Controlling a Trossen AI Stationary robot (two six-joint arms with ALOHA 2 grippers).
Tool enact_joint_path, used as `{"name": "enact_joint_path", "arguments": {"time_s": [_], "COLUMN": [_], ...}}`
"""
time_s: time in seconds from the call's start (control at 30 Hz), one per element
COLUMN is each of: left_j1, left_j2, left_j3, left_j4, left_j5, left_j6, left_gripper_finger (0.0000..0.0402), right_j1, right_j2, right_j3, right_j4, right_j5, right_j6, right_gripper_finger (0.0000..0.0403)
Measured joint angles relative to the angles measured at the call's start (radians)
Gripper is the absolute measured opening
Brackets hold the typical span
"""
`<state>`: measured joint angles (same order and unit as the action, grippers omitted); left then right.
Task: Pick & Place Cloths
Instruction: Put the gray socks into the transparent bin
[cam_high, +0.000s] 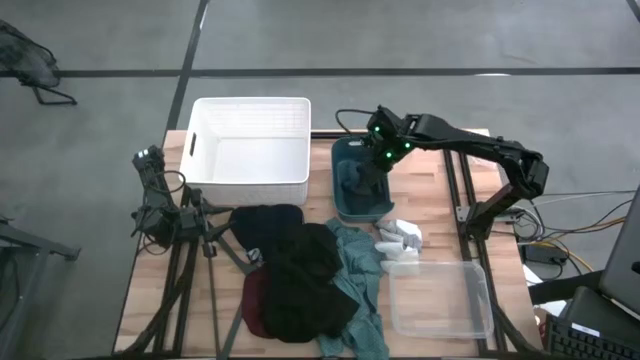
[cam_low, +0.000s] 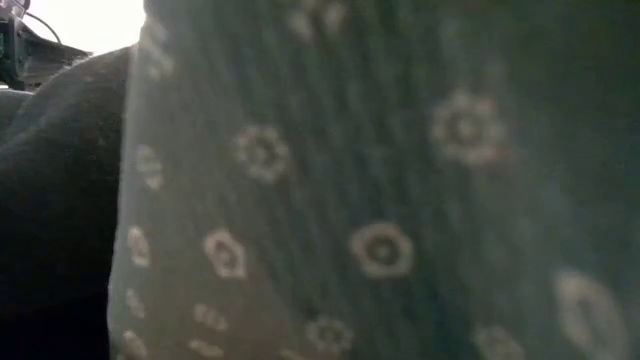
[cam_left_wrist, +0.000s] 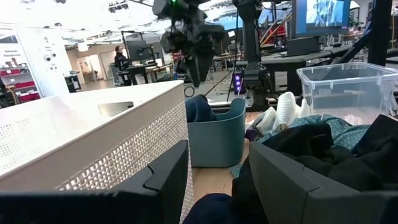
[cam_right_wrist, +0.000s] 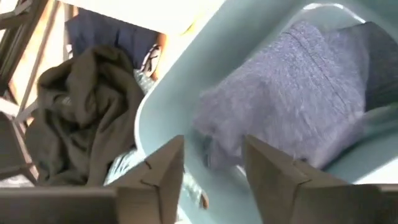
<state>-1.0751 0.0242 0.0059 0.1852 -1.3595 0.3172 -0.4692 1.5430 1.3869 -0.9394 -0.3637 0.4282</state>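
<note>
A dark navy cloth (cam_right_wrist: 286, 99) lies bunched inside the teal bin (cam_high: 360, 185), and its top rises above the bin's rim (cam_left_wrist: 200, 107). My right gripper (cam_right_wrist: 214, 168) hangs open just above it, slanting down, clear of the cloth (cam_left_wrist: 193, 46). On the table's near middle lies a pile: a black cloth (cam_high: 312, 285), a teal green flowered one (cam_high: 358, 262), a maroon one (cam_high: 254, 302), a navy one (cam_high: 266, 218) and small white ones (cam_high: 402, 236). My left gripper (cam_left_wrist: 214, 186) waits open and level at the table's left (cam_high: 205, 222).
A white bin (cam_high: 250, 140) stands at the far left, with a clear bin (cam_high: 440, 298) at the near right. The teal green cloth (cam_low: 380, 200) and the black cloth (cam_low: 50, 220) lie right against the low camera and block its view.
</note>
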Motion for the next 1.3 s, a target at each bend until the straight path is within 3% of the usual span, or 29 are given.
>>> {"name": "enact_joint_path", "arguments": {"time_s": [0.27, 0.57, 0.93, 1.2, 1.3], "left_j1": [0.000, 0.000, 0.000, 0.000, 0.000], "left_j2": [0.000, 0.000, 0.000, 0.000, 0.000], "left_j3": [0.000, 0.000, 0.000, 0.000, 0.000], "left_j4": [0.000, 0.001, 0.001, 0.001, 0.001], "left_j5": [0.000, 0.000, 0.001, 0.001, 0.001], "left_j6": [0.000, 0.000, 0.000, 0.000, 0.000], "left_gripper_finger": [0.0177, 0.0177, 0.0177, 0.0177, 0.0177], "right_j1": [0.074, 0.212, 0.336, 0.339, 0.339], "right_j2": [-0.142, -0.356, -0.470, -0.429, -0.396], "right_j3": [0.061, -0.145, -0.519, -0.664, -0.704], "right_j4": [-0.252, -0.290, -0.050, 0.073, 0.141], "right_j5": [-0.002, 0.027, 0.038, 0.130, 0.119], "right_j6": [-0.110, 0.012, 0.197, 0.225, 0.238], "right_gripper_finger": [0.0216, 0.0212, 0.0189, 0.0176, 0.0173]}}
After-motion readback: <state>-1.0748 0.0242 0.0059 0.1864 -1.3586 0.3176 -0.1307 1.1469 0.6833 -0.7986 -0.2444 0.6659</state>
